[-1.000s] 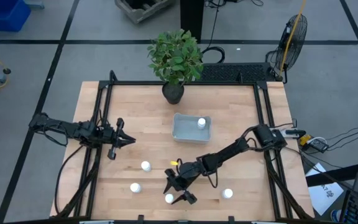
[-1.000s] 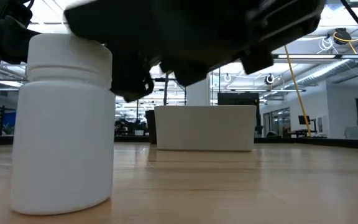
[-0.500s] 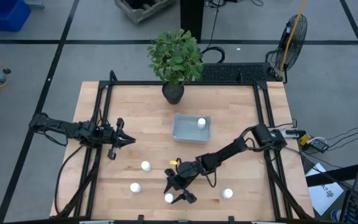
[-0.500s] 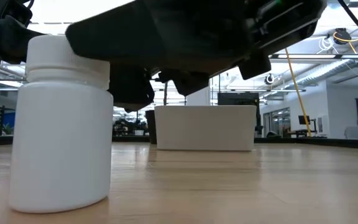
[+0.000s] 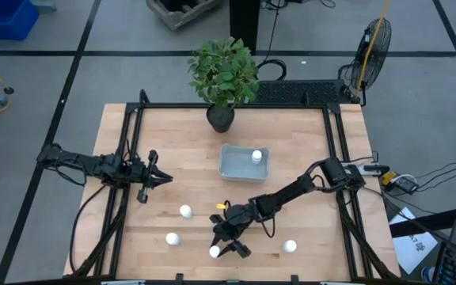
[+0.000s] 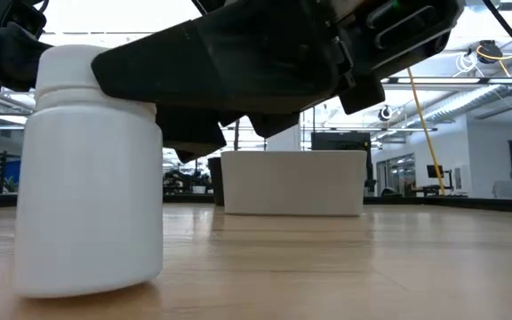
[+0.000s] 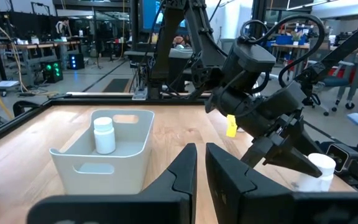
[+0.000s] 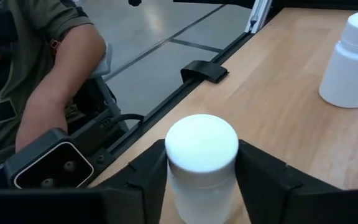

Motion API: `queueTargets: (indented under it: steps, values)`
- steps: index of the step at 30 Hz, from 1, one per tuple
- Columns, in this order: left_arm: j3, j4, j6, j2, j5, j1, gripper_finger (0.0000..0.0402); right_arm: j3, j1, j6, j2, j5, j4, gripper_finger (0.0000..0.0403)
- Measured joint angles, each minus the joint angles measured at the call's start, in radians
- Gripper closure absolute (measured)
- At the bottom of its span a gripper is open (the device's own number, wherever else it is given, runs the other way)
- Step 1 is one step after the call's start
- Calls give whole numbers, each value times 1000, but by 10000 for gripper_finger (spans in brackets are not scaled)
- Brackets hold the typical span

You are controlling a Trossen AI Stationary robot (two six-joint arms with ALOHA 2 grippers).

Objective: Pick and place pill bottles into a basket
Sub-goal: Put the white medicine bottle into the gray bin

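My right gripper (image 5: 228, 242) is near the table's front edge, shut on a white pill bottle (image 8: 202, 163), which also shows in the high view (image 5: 214, 252) and large in the low view (image 6: 92, 173). Three more bottles stand upright on the wood: two to the left (image 5: 185, 211) (image 5: 172, 238) and one to the right (image 5: 290, 246). Another bottle (image 5: 256, 156) stands in the pale grey-blue basket (image 5: 232, 164). My left gripper (image 5: 165, 179) waits shut and empty at the table's left. My right gripper pinches the bottle by its cap (image 8: 173, 177) between its two fingers, one finger (image 8: 148, 171) on each side. The fingers slant down at it from the table's right and far side. The bottle stands about upright, its base on the table (image 6: 87, 286).
A dark pot with a green plant (image 5: 222, 75) stands at the far edge behind the basket. A black frame rail (image 5: 133, 158) runs along each side of the table. A person's arm (image 8: 55, 68) shows just beyond the near edge. Bare wood lies between basket and bottles.
My right gripper has stayed around the bottle near the front edge, and its fingers have closed against the bottle's cap. The bottle has shifted slightly on the table but still stands there.
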Motion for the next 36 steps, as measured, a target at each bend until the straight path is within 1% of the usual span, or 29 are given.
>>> queueTargets:
  steps: [2,10,19,21,27,30,31,34,36]
  values:
    - [0,0,0,0,0,0,364,0,-1,-2,0,-1,0,264]
    - [0,0,0,0,0,0,364,0,-12,-22,-2,-3,-5,264]
    - [0,0,0,0,0,0,364,-1,-64,-29,-89,15,-79,261]
    - [0,0,0,0,0,0,364,-1,-81,-52,-123,46,-131,260]
    - [0,0,0,0,0,0,364,-3,-143,-143,-268,189,-350,262]
    - [0,0,0,0,0,0,364,-43,-175,-152,-354,198,-354,262]
    - [0,0,0,0,0,0,364,-65,-186,-155,-386,218,-349,262]
    - [0,0,0,0,0,0,364,-148,-223,-183,-489,324,-321,262]
    - [0,0,0,0,0,0,364,-224,-257,-190,-551,397,-260,262]
